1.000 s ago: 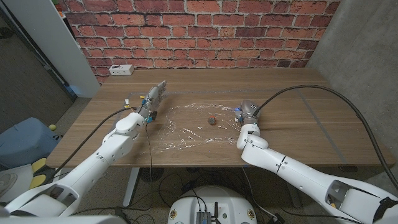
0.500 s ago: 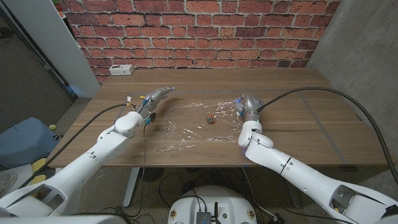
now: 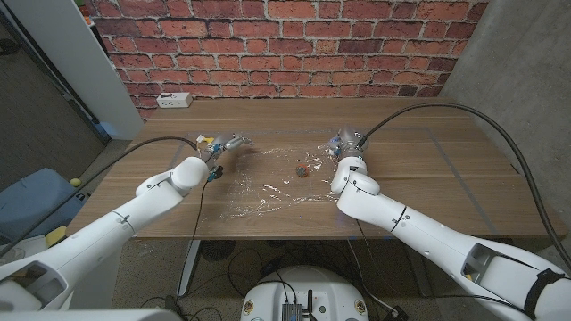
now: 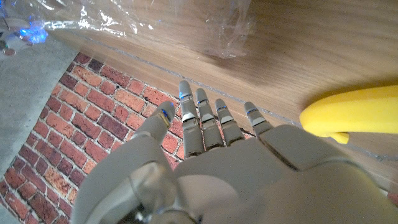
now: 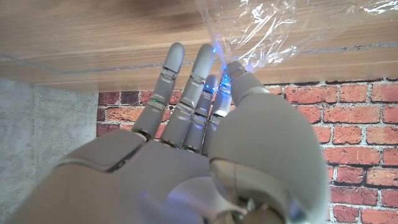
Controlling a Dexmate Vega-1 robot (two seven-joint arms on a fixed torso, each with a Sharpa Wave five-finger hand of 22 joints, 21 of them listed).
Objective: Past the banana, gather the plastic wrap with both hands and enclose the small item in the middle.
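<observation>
Head view: plastic wrap [image 3: 272, 181] lies spread on the surface, small item [image 3: 303, 168] mid-sheet. Left wrist — left hand [image 4: 205, 155] fingers straight, empty, banana [image 4: 357, 115] beside. Right wrist — right hand [image 5: 199, 130] pinches wrap; lift edges evenly inward.

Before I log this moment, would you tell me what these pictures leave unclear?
- Small item: head view, too small to identify.
- Banana: left wrist view, cut off by the picture's edge.
- Right hand touching the plastic wrap: right wrist view, its own fingers hide any grip.
- Left hand: head view, too small to judge contact.
</observation>
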